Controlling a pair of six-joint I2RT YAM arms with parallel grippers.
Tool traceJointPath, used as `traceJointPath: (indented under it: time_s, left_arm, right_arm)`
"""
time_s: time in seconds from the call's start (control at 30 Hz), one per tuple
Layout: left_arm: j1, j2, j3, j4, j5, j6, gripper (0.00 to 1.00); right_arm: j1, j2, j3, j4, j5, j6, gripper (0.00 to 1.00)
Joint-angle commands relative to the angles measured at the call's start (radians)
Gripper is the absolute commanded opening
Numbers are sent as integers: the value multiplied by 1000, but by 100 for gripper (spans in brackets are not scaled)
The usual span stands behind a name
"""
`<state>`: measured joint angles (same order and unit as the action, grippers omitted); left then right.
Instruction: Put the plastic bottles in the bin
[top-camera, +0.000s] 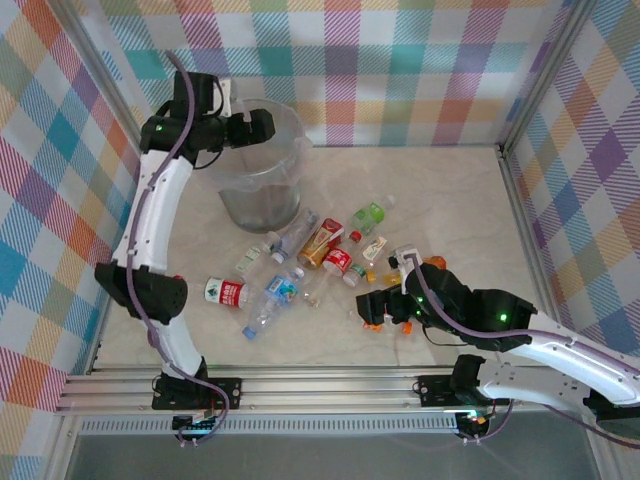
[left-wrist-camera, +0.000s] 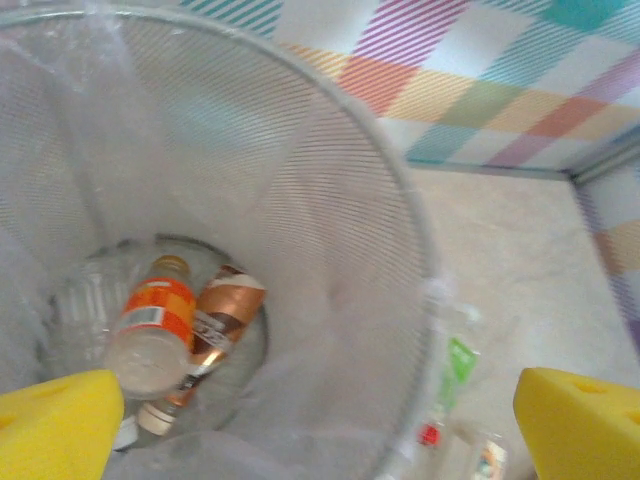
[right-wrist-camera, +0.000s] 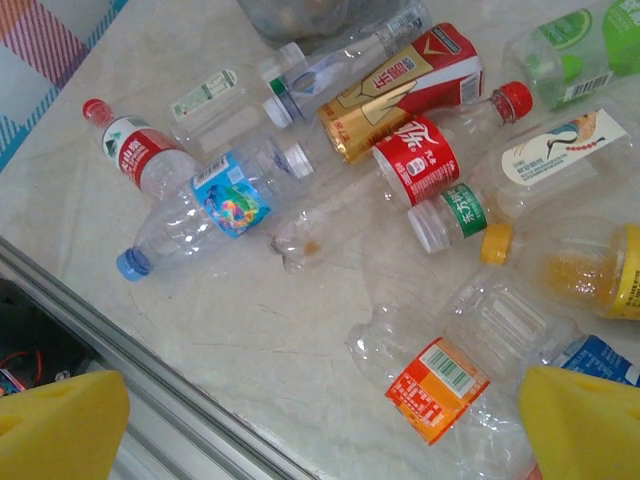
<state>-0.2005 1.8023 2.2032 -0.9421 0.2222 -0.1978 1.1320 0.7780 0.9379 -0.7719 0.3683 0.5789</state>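
Left gripper (left-wrist-camera: 320, 440): open, empty, over bin (left-wrist-camera: 340, 200). Right gripper (right-wrist-camera: 320, 430): open; shift toward 2 o'clock and centre your jaws across orange-label bottle (right-wrist-camera: 437, 388).

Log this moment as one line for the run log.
left gripper: open, above bin | right gripper: open, above plastic bottles on table | in bin: orange-label bottle, brown-label bottle
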Motion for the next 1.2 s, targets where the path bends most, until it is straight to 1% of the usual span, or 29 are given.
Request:
traceJointPath:
  time_s: [0.0,0.13,0.3,0.33,0.53,0.63,0.67,0.7,0.8,0.9,0.97,1.07,1.17]
  left_arm:
    - [-10,-98,-127,89,171,-53,100]
    - [-56,-210,-343,255,318,-99,100]
    - [-137,-330,-555,432,456,-96,100]
    - [-153,-346,-582,447,467,-90,100]
    - [-248,-467,-766,559,491,-37,100]
    - [-283,-515,-887,653,487,-52,100]
    - [-291,-519,-901,655,482,-60,100]
    - [-298,-516,-897,649,484,-44,100]
    - [-316,-517,-918,632,441,-16,100]
    - [-334,-509,-924,614,432,-1,100]
    - [-349,-506,-924,617,438,-3,100]
    - [-372,-516,-916,593,419,17,100]
    - [-378,-519,-913,579,406,26,100]
  right_arm:
    - [-6,10,-30,-28,21,27,100]
    - [-10,20,-55,-19,12,46,100]
    - [-14,40,-88,-30,-2,77,100]
    - [-15,45,-93,-32,-2,82,100]
    - [-32,93,-100,-108,-5,133,100]
    - [-78,120,-114,-159,-40,176,100]
    - [-97,122,-124,-161,-64,179,99]
    - [-118,126,-133,-158,-85,182,99]
    - [-162,146,-146,-160,-127,181,100]
    - [-185,187,-144,-161,-152,168,100]
    - [-186,217,-134,-161,-162,157,100]
    - [-187,247,-137,-143,-160,148,100]
    - [-187,274,-141,-108,-197,138,99]
